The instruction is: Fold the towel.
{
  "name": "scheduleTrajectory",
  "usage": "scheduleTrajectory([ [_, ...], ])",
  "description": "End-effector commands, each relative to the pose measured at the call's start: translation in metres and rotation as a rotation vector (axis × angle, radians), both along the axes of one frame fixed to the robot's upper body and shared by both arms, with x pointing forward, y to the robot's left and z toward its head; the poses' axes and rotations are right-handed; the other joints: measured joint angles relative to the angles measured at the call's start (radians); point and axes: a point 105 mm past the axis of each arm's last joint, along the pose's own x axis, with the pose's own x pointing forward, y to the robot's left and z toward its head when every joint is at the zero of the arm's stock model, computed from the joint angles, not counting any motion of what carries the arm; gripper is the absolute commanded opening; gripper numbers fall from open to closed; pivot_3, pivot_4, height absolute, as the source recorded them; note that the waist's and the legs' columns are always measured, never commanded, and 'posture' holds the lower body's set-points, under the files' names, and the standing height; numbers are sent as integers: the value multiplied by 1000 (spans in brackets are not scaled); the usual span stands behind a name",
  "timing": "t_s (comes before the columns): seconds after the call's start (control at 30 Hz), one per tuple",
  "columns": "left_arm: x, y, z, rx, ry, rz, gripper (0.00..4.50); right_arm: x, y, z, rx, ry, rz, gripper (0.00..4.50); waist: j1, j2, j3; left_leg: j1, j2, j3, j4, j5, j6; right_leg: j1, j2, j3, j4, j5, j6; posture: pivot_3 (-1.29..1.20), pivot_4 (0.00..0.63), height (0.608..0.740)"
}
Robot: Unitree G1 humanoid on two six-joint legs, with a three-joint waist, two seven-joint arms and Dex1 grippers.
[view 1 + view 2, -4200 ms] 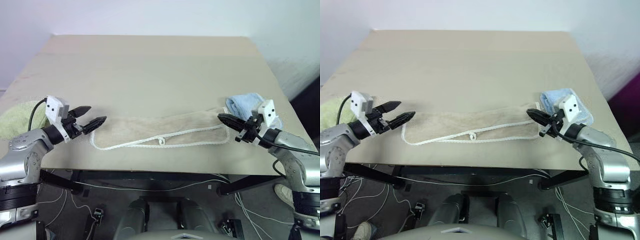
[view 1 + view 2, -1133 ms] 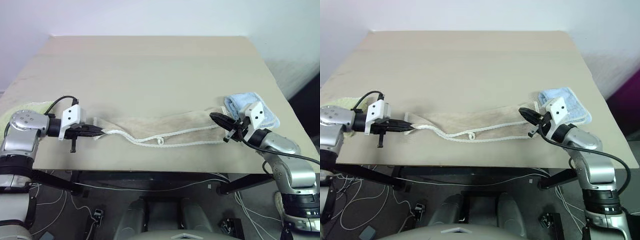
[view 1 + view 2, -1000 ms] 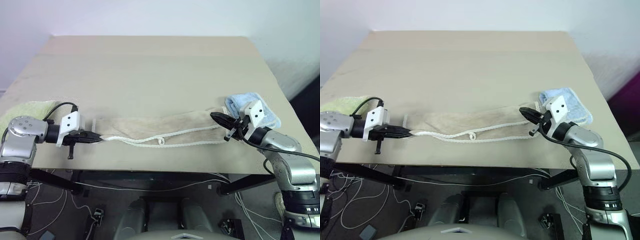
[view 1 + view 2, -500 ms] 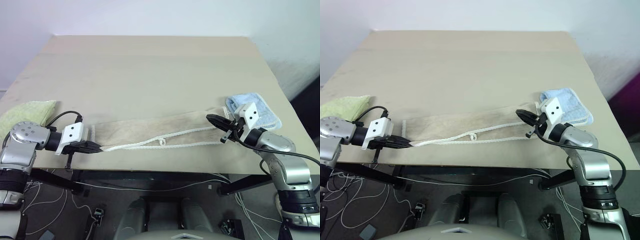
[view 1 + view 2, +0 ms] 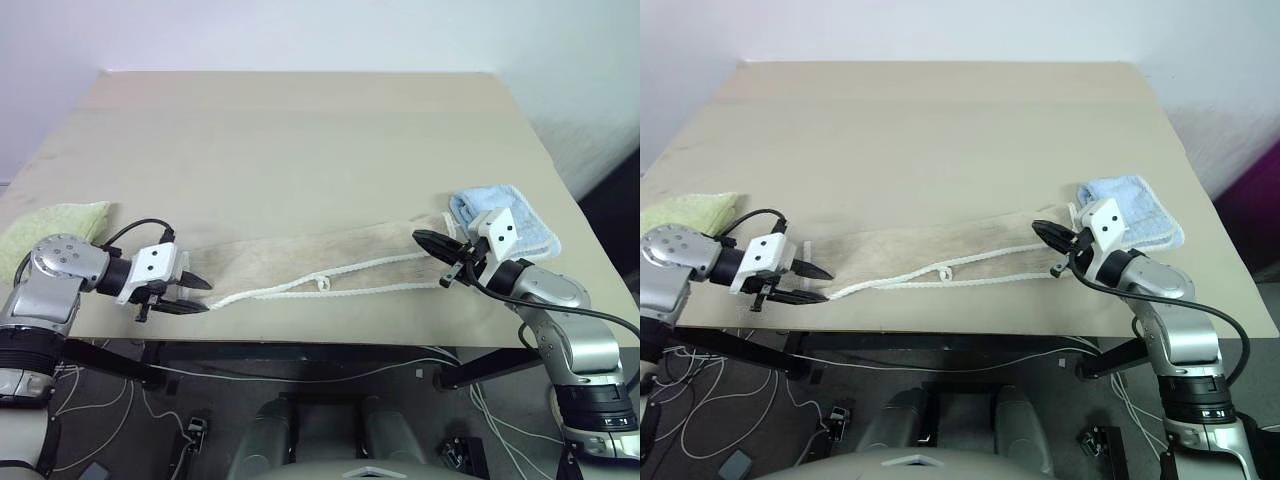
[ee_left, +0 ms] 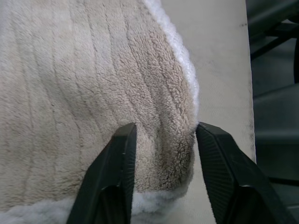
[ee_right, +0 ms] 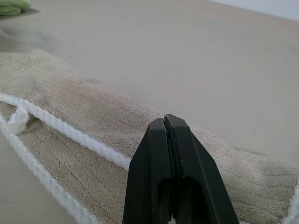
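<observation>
Left pincer (image 5: 197,296) has opened off towel (image 5: 320,260) end

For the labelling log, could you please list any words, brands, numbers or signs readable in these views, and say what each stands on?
None: no readable text in these views.
The towel bears no visible tag or print.
The white housings behind the left gripper and right gripper show dark dots, no letters.
The light blue cloth and green cloth are plain.
</observation>
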Motion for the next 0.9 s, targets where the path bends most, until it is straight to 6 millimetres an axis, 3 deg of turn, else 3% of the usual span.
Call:
scheduleTrajectory([
  [0.03,1,-2,8,-33,-14,-7,1822,-3,4,12,10,-55,11,0,0,0,0,0,0,0,0,0,0,0,0,0,0,0,0,0,150,740],
  [0.1,-1,-4,11,-57,-8,-10,1392,-3,4,12,12,-53,11,0,0,0,0,0,0,0,0,0,0,0,0,0,0,0,0,0,150,740],
  [0.23,-4,-3,15,-77,1,-8,22,-3,4,12,13,-50,12,0,0,0,0,0,0,0,0,0,0,0,0,0,0,0,0,0,150,740],
  [0.67,8,-3,43,-263,-11,136,22,-1,4,11,13,-51,11,0,0,0,0,0,0,0,0,0,0,0,0,0,0,0,0,0,150,740],
  [0.9,28,3,58,-315,-103,243,22,1,1,16,-63,-87,7,0,1,0,0,0,0,0,0,0,0,0,0,0,0,0,0,0,150,740],
])
